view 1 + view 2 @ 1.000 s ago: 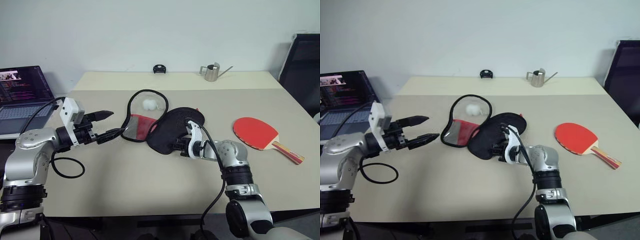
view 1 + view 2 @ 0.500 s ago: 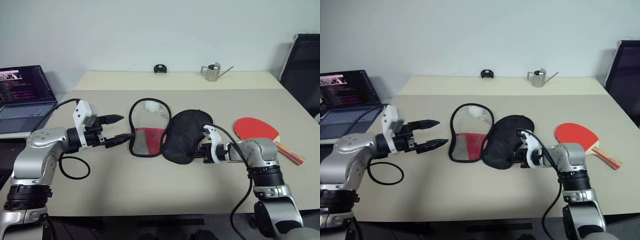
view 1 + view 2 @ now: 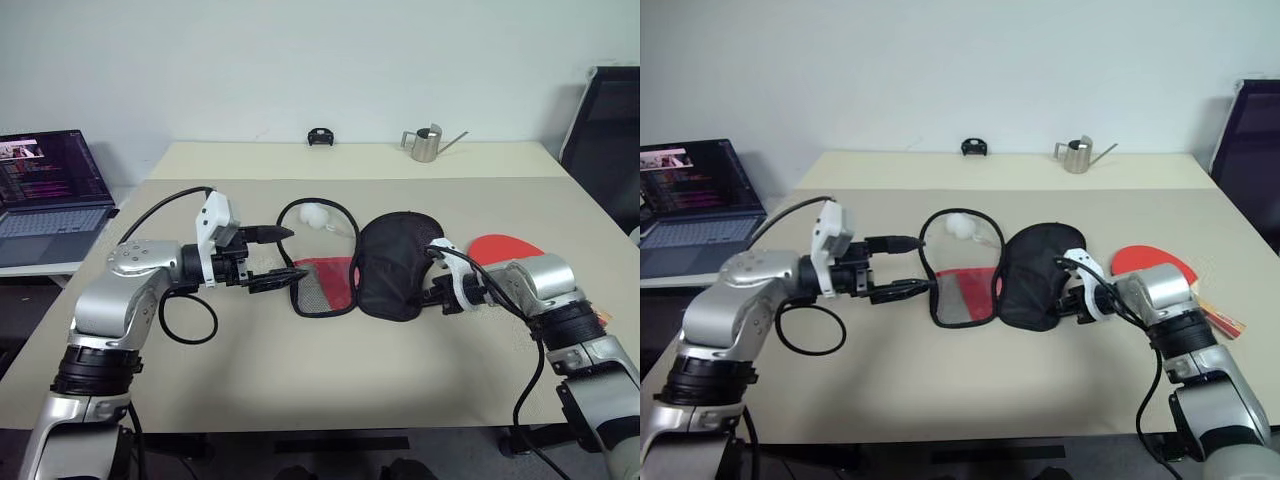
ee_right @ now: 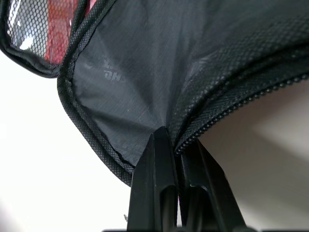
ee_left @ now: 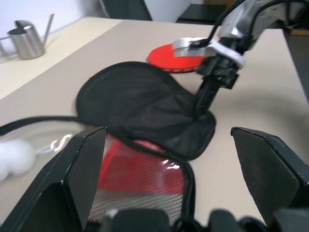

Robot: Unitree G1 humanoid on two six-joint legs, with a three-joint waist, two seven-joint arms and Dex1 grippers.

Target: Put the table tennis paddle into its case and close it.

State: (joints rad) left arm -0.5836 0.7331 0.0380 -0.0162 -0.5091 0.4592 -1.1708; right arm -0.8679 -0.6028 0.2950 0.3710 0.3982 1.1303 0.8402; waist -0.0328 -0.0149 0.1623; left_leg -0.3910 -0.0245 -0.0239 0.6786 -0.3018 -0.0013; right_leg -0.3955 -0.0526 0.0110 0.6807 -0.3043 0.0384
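Beige tabletop (image 3: pixel 300 380) runs bare along its near edge and across the front, leaving free room below both arms; one laptop (image 3: pixel 45 195) sits off its left edge, and one small black object (image 3: pixel 320 137) and one metal watering can (image 3: pixel 425 144) stand at the far edge. The left gripper (image 3: pixel 282 254) has its two fingers spread wide with nothing between them, tips just left of the case's mesh-and-red flap. One case (image 3: pixel 390 265) lies opened flat, long axis across the table, its white table tennis balls beyond the left fingertips. The right gripper (image 3: pixel 1072 300) has its fingers pinched together on the black flap's rim. One table tennis paddle (image 3: pixel 500 247) lies behind the right gripper, handle pointing right.
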